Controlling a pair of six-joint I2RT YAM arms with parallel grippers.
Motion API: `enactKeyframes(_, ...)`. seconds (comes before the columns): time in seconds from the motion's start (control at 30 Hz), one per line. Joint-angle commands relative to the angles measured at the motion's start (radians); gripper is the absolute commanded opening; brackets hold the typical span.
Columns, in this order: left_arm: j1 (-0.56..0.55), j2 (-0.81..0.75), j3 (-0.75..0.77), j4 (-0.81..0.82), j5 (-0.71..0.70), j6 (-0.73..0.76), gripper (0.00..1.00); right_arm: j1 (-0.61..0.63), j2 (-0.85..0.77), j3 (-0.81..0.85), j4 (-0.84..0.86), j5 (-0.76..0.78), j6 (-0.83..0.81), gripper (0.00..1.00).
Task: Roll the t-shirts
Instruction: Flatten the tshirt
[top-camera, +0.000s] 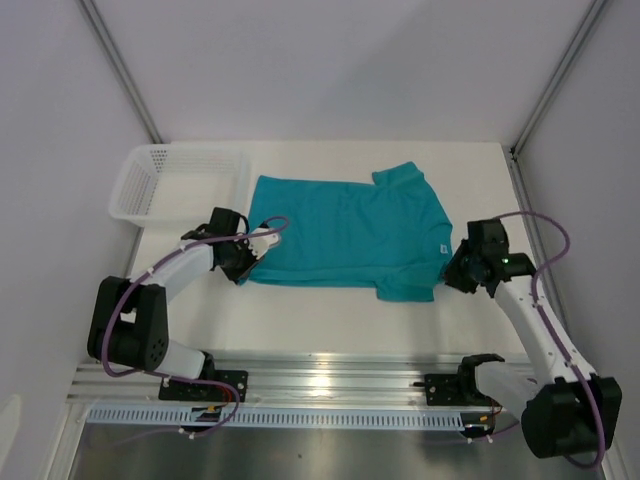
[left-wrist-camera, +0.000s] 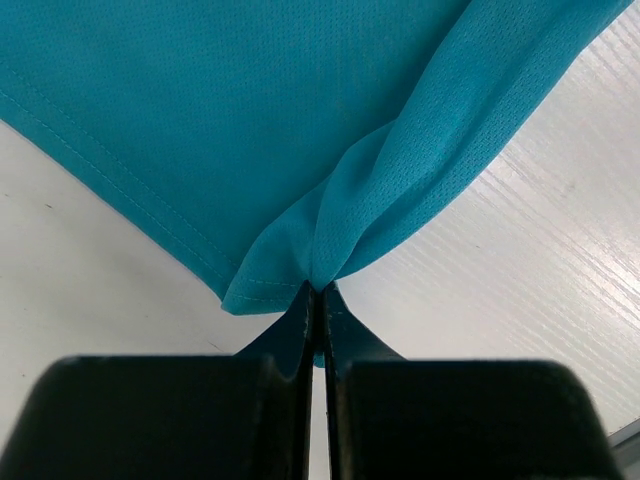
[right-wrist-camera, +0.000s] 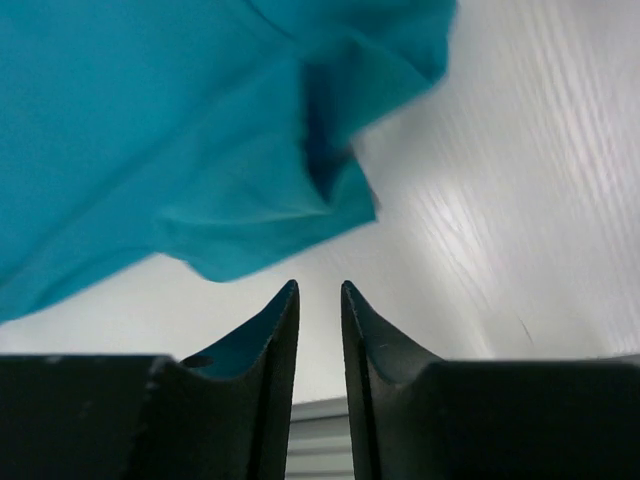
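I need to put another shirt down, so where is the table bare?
Bare table: the wide near strip between the t-shirt and the rail, and the far right corner beyond it. Crowded on the left, where basket, left hand and t-shirt meet.

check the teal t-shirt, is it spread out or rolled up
Spread out, not rolled: the t-shirt lies flat on the table with both sleeves showing; only one hem corner is pinched in the left gripper.

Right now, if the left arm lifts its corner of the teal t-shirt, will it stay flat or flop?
Probably flop: the t-shirt bunches into soft folds where the left gripper pinches it. Its fine weave looks thin and light; the rest would likely trail and drag.
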Motion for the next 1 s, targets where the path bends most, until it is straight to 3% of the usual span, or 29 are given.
enactKeyframes(0.0, 0.000, -0.004, 0.044, 0.023, 0.026, -0.027, 0.01, 0.031, 0.047, -0.126, 0.071, -0.031, 0.136, 0.26)
enactKeyframes(0.23, 0.000, -0.009, 0.038, 0.020, 0.016, -0.024, 0.01, 0.052, 0.142, -0.187, 0.212, -0.024, 0.135, 0.45)
enactKeyframes(0.73, 0.000, -0.033, 0.038, 0.010, 0.025, -0.020, 0.01, 0.054, 0.325, -0.244, 0.309, 0.060, 0.122, 0.43)
enactKeyframes(0.97, 0.000, -0.029, 0.035, 0.010, 0.019, -0.018, 0.01, 0.052, 0.320, -0.276, 0.335, 0.060, 0.119, 0.06)
